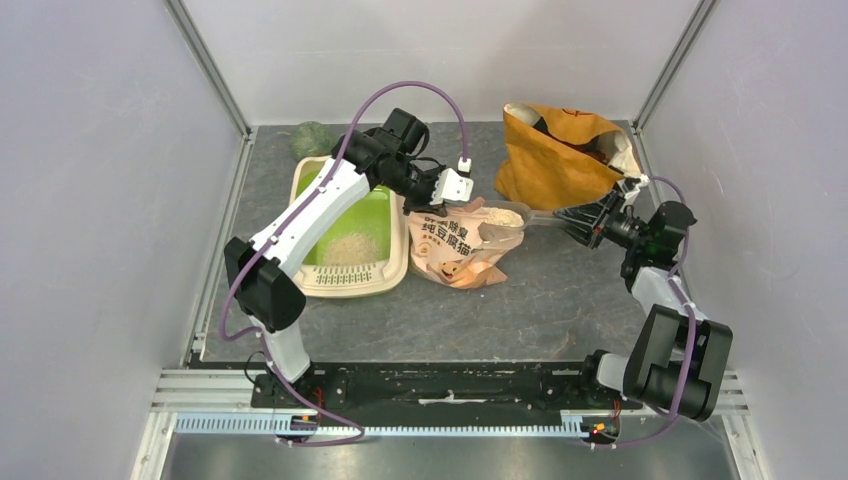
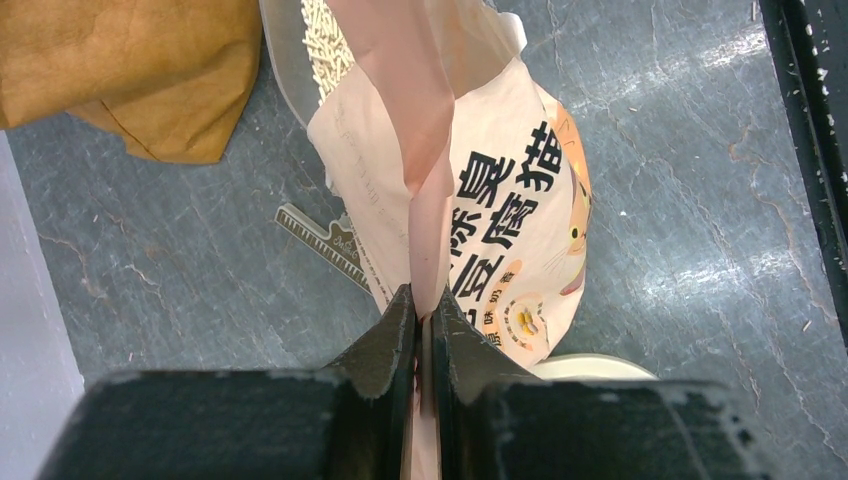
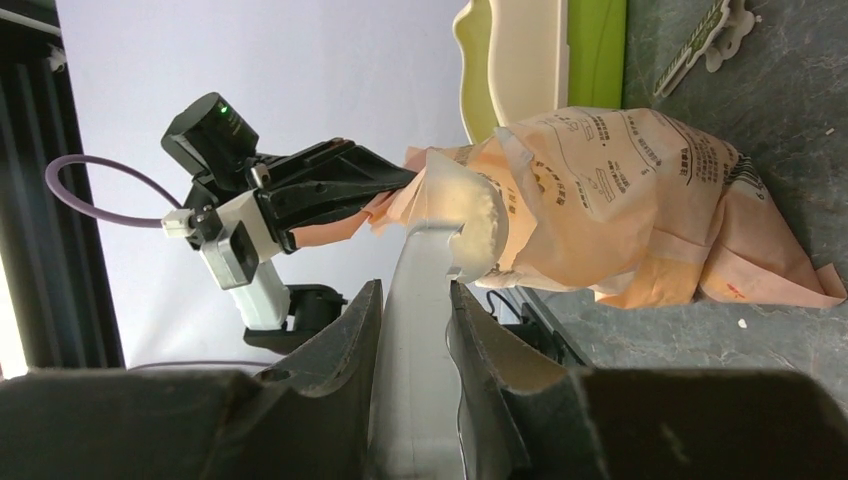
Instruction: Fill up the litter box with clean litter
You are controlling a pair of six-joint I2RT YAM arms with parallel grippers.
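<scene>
Arms: two, a left arm (image 1: pixel 310 215) and a right arm (image 1: pixel 660 290).
Claws: two, the left claw (image 2: pixel 422 300) and the right claw (image 3: pixel 415 290), one per arm.
Litter box (image 1: pixel 398 265): one.
Bags: two, one peach-orange printed bag (image 1: pixel 455 250) and one mustard-yellow bag (image 1: pixel 550 160).
Scoops: one clear scoop (image 1: pixel 505 217).
Lots of clean litter (image 1: pixel 350 248): two, one heap in the box and one scoopful.
Purple cables (image 1: pixel 420 88): two, one along each arm.
Green lump (image 1: pixel 312 138): one; I can't tell what it is.
Ridged strip (image 2: pixel 325 240): one, on the bench (image 1: pixel 560 300).
</scene>
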